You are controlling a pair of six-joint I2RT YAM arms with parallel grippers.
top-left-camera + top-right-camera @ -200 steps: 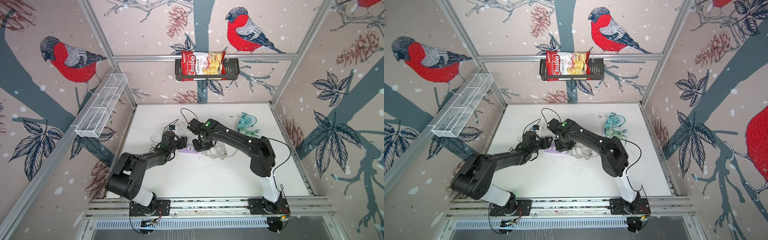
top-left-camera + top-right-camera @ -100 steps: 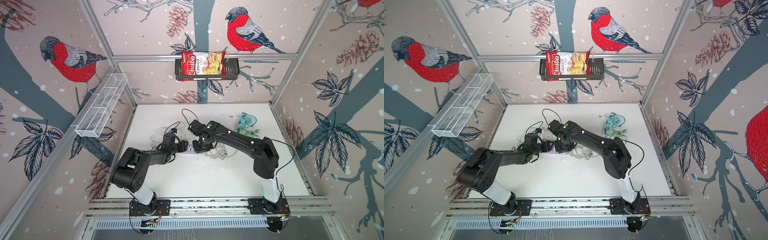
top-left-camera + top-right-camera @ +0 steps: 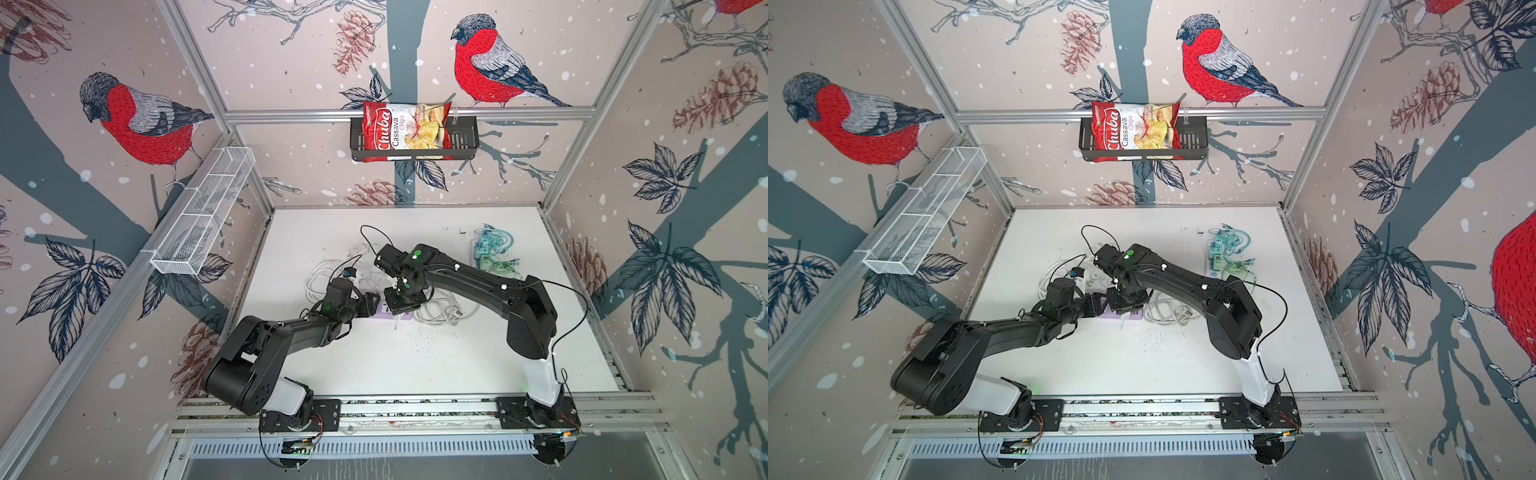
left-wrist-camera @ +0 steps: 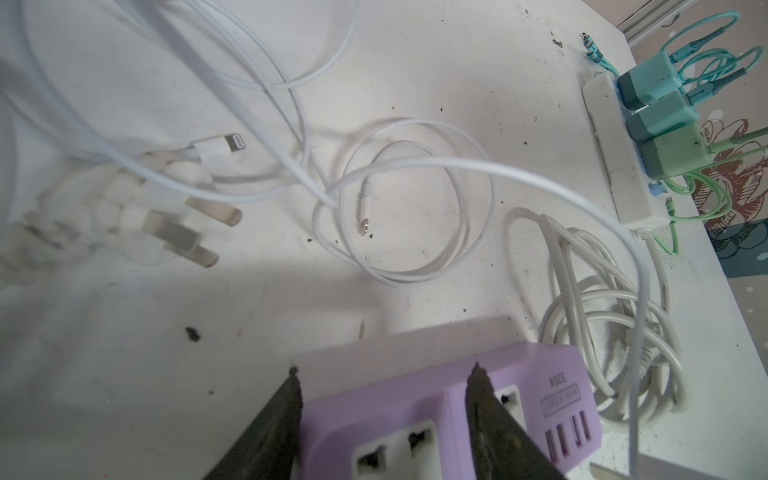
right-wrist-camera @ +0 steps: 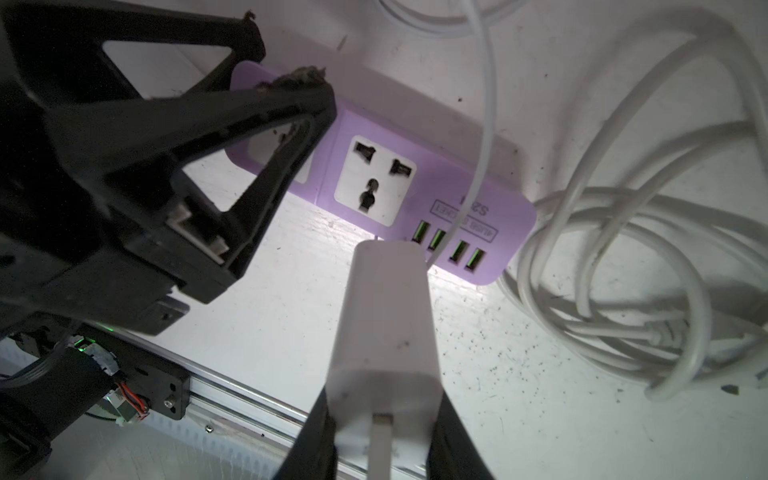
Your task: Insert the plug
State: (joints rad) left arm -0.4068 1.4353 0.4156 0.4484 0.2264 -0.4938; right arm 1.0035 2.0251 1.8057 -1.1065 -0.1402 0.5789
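A purple power strip (image 5: 453, 195) lies on the white table (image 3: 374, 365), seen in both top views and both wrist views. My left gripper (image 4: 384, 370) is shut on its socket end: one finger (image 4: 286, 419) sits against the end and the other crosses the top between the two sockets. One white socket (image 5: 374, 178) stays uncovered, with a row of USB ports beside it. My right gripper (image 5: 384, 415) is shut on the white plug (image 5: 386, 311). The plug's front end hovers just short of the strip's near edge by the USB ports. Its prongs are hidden.
A coil of thick white cord (image 3: 440, 311) lies right of the strip. Thin white cables and a loose three-pin plug (image 4: 174, 232) lie behind it. A white strip with teal chargers (image 3: 490, 253) is at the back right. A chips bag (image 3: 405, 131) sits in a wall basket.
The left gripper's jaws have narrowed onto the strip's end and the left arm has shifted a little. The right gripper with the plug stays in about the same place.
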